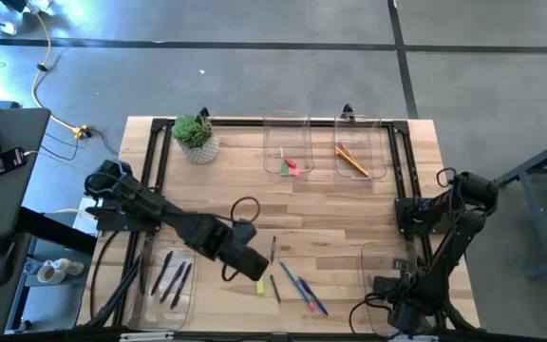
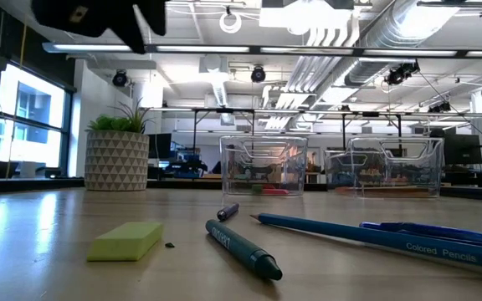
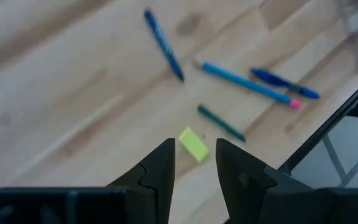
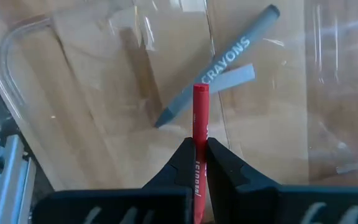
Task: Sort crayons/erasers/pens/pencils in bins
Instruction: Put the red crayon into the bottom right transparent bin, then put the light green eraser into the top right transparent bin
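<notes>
My left gripper (image 3: 194, 157) hangs open and holds nothing, above the table just short of a yellow-green eraser (image 3: 193, 143), which also shows in the high view (image 1: 260, 286) and the low view (image 2: 125, 240). My right gripper (image 4: 201, 148) is shut on a red crayon (image 4: 200, 112), held over the front right bin (image 1: 380, 261). A grey crayon (image 4: 219, 65) lies in that bin. Loose on the wood are a green stick (image 2: 243, 249) and blue pencils (image 2: 375, 238). The back bins hold erasers (image 1: 291, 166) and pencils (image 1: 352, 160).
A potted plant (image 1: 196, 136) stands at the back left. A clear bin (image 1: 150, 299) at the front left holds dark pens. A black cable loop (image 1: 245, 207) hangs from my left arm. Black rails (image 1: 160, 157) run along the table's sides.
</notes>
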Robot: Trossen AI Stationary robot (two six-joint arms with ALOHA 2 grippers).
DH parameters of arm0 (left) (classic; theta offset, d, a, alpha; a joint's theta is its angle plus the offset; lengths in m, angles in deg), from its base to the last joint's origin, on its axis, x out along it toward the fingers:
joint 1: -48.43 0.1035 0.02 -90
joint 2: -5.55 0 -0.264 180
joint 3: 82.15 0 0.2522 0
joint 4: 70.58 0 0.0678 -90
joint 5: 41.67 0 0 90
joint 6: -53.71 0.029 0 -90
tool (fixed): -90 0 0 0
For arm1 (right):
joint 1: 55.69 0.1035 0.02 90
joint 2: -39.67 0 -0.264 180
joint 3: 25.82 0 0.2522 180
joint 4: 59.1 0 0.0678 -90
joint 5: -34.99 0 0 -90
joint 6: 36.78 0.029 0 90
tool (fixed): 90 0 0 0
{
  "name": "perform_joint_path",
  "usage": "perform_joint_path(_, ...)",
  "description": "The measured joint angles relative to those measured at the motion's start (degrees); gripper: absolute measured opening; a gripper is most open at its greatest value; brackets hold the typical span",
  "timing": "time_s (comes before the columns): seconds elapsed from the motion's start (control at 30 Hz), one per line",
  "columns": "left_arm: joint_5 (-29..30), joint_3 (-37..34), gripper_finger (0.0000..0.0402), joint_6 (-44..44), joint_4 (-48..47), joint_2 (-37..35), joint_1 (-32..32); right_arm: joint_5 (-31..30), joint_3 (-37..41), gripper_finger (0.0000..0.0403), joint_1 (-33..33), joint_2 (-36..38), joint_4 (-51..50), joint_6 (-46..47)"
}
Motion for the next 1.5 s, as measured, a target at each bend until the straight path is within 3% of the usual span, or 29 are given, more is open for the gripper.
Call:
perform_joint_path(0.47,-4.4,0.0,0.0103,-18.1,1.0,7.4,-5.2,1.5,0.9,0.0007,-3.9,0.1,-0.4,-4.3)
perform_joint_path(0.63,-5.3,0.0,0.0103,-18.6,1.2,7.7,-5.8,2.9,0.9,0.0031,-5.0,0.1,-1.5,-4.0)
perform_joint_path(0.87,-6.9,0.0,0.0103,-12.2,-1.0,7.7,-5.7,3.0,0.9,0.0099,-6.7,0.2,-1.5,-2.9)
perform_joint_path(1.0,-8.1,0.0,0.0103,-10.7,-5.7,5.8,-5.8,4.1,0.9,0.0123,-7.5,1.2,-1.6,-1.2)
perform_joint_path(1.27,-2.1,0.0,0.0103,-12.6,-20.0,-0.4,-7.6,0.3,0.8,0.0129,-7.5,8.4,-4.3,7.1)
perform_joint_path(1.5,1.6,0.0,0.0103,-13.2,-30.4,-1.3,-7.7,-1.6,0.8,0.0129,-8.0,14.7,-10.3,14.0)
